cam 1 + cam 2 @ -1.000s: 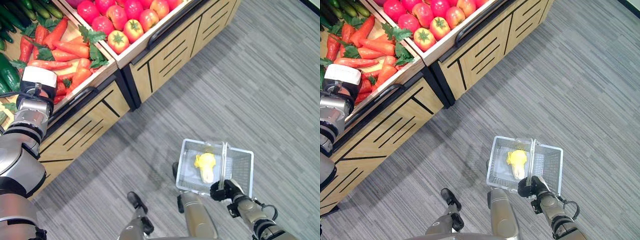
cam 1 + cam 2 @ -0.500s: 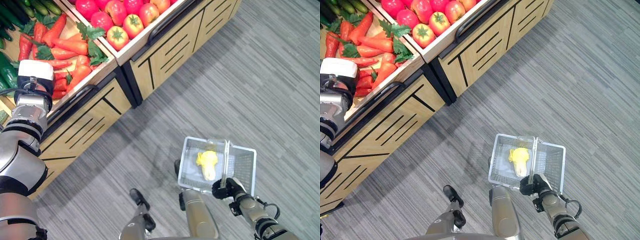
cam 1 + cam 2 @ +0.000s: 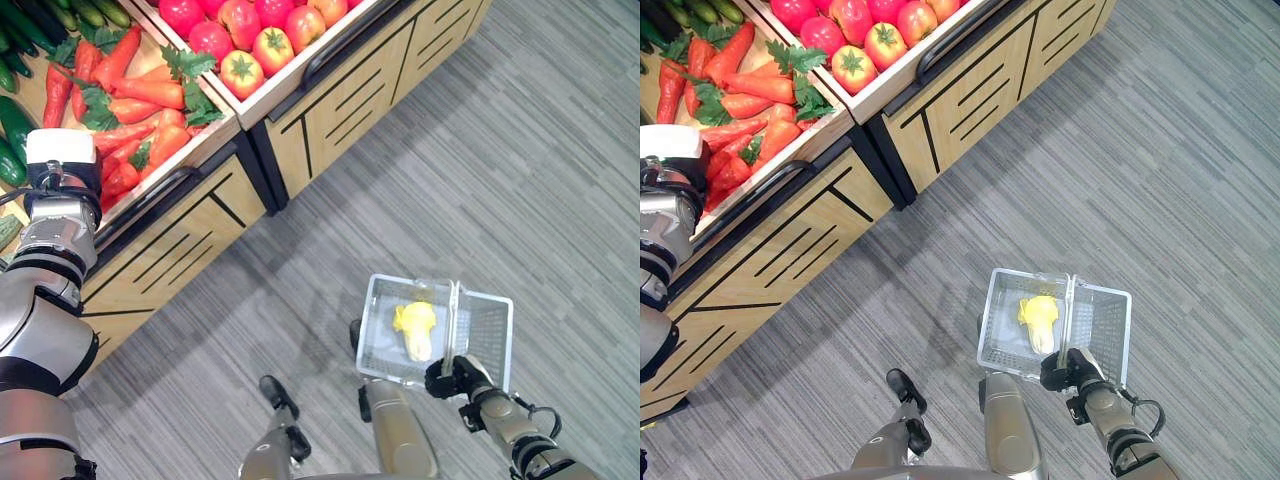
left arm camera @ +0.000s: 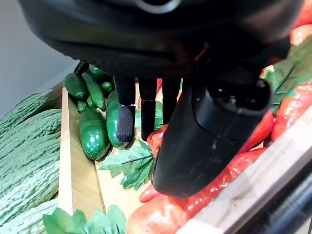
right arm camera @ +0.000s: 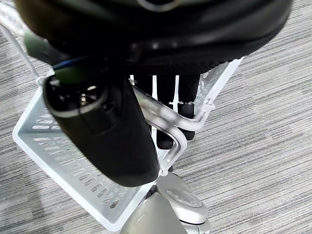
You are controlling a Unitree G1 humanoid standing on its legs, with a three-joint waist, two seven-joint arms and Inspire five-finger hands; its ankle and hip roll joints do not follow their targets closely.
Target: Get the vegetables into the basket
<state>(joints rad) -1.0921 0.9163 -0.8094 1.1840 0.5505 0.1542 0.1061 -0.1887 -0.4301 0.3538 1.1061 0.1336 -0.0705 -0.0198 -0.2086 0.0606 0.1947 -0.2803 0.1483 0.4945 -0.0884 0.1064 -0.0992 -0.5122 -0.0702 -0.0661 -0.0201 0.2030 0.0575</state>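
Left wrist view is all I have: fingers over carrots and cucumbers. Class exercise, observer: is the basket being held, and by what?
Observer: Yes. The right hand has its fingers curled round the basket handle.
Operator: Anything in the basket yet?
Observer: One yellow vegetable lies in the white basket.
Operator: What sits beside the carrots, away from the cucumbers?
Observer: A bin of red tomatoes adjoins the carrots.
Operator: Is my hand holding anything?
Observer: No. The left hand hangs above the carrots with fingers curling closed.
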